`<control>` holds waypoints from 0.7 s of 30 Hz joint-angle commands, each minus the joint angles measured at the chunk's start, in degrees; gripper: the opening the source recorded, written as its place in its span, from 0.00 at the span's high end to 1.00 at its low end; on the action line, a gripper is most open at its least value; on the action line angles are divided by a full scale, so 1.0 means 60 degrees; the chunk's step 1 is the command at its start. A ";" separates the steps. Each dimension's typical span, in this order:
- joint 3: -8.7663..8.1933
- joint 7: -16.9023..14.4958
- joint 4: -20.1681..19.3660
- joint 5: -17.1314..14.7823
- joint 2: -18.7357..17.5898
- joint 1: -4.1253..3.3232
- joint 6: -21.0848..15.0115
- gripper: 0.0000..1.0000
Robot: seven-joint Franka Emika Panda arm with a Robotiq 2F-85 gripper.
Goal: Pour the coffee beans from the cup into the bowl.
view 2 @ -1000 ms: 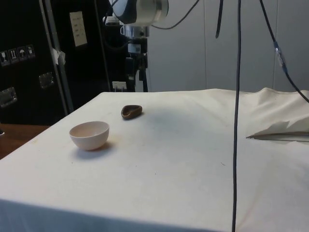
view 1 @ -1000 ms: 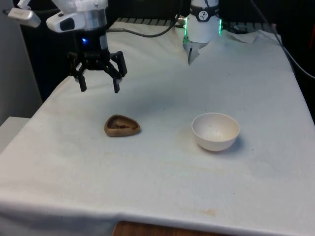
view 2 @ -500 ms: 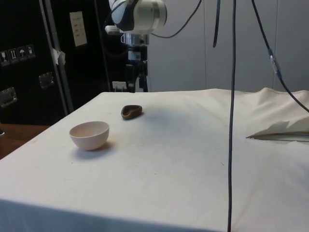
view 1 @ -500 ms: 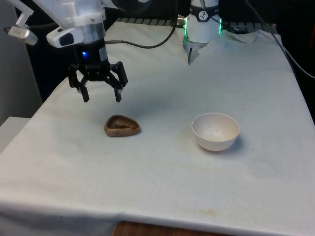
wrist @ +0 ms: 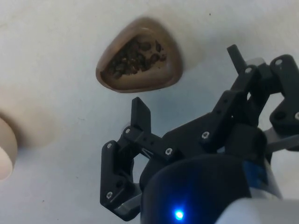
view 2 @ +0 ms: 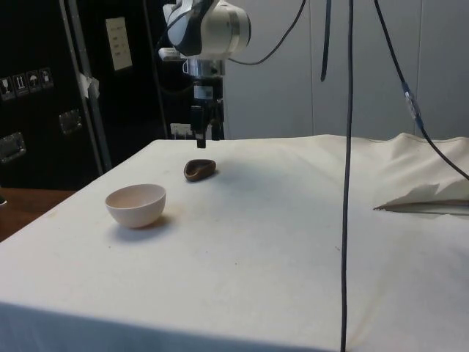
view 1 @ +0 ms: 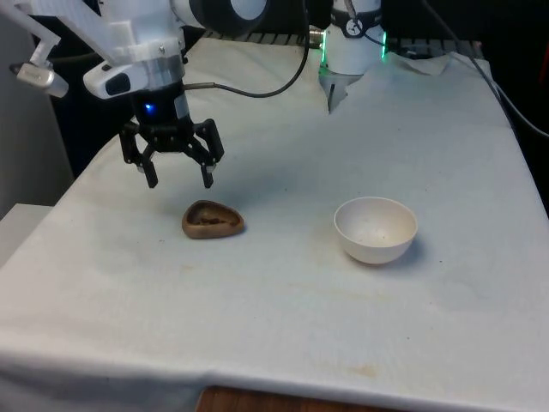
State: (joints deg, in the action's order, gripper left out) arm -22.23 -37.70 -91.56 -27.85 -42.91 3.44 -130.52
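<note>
A small brown wooden cup [view 1: 212, 220] [view 2: 199, 169] [wrist: 138, 57] with rounded corners rests on the white cloth and holds dark coffee beans. The white bowl [view 1: 375, 228] [view 2: 135, 204] [wrist: 5, 148] stands apart from it, toward the front view's right, and looks empty. My black gripper [view 1: 177, 176] [view 2: 204, 138] [wrist: 187, 83] hangs open above the cloth, a little behind the cup and slightly toward the front view's left. Nothing is between its fingers.
The white cloth bunches into folds [view 2: 429, 194] at the robot's end of the table. Dark cables [view 2: 346, 176] hang down in the foreground of the side view. The table's near edge [view 1: 283, 388] runs along the front view's bottom.
The gripper has come down toward the cloth and slightly nearer the cup over the last second, staying open. Cup and bowl have not moved.
</note>
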 commanded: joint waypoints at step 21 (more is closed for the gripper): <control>-0.0048 0.0220 0.0754 0.0000 -0.0764 0.0010 0.0029 0.00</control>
State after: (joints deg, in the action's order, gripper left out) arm -22.40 -36.73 -87.20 -27.96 -47.38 3.50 -130.58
